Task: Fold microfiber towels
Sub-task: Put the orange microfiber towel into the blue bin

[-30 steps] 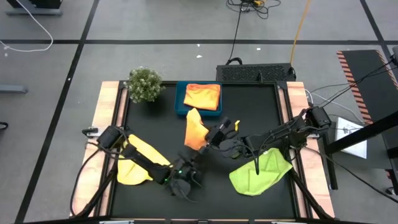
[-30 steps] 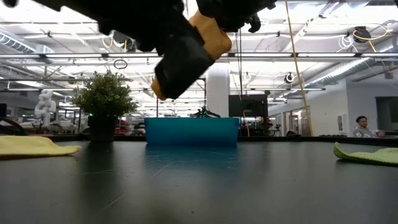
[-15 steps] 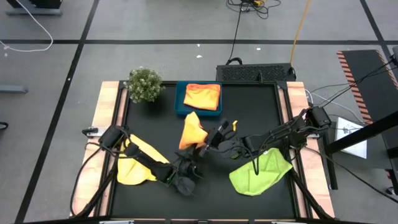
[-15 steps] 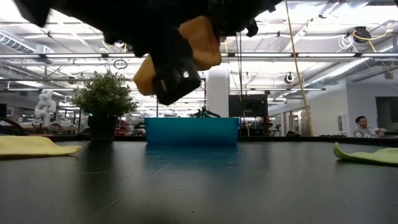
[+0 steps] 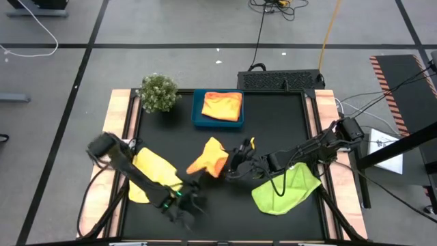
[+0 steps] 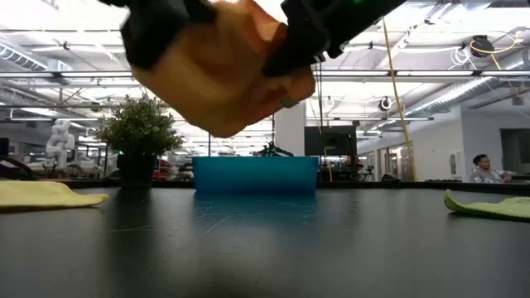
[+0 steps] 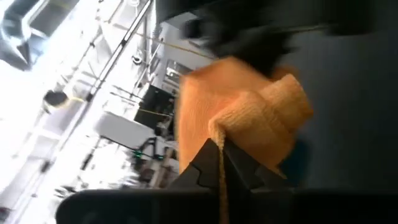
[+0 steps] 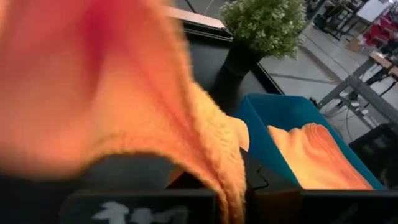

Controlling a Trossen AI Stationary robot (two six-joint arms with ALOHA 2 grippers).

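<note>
Two claws (image 5: 193,190) (image 5: 228,164) pinching opposite edges of airborne orange towel (image 5: 209,157).

Tray (image 5: 198,117) sits at 12 o'clock on table (image 5: 287,116), w/ a folded towel (image 5: 222,106) in it; plant (image 5: 158,92) just beside tray, toward 11. Held towel (image 5: 208,157) hangs mid-table above surface, between left gripper (image 5: 193,179) at its 7 and right gripper (image 5: 229,164) at its 3. Another towel (image 5: 153,174) lies at 8 o'clock under left arm; a third towel (image 5: 287,190) at 4.
</note>
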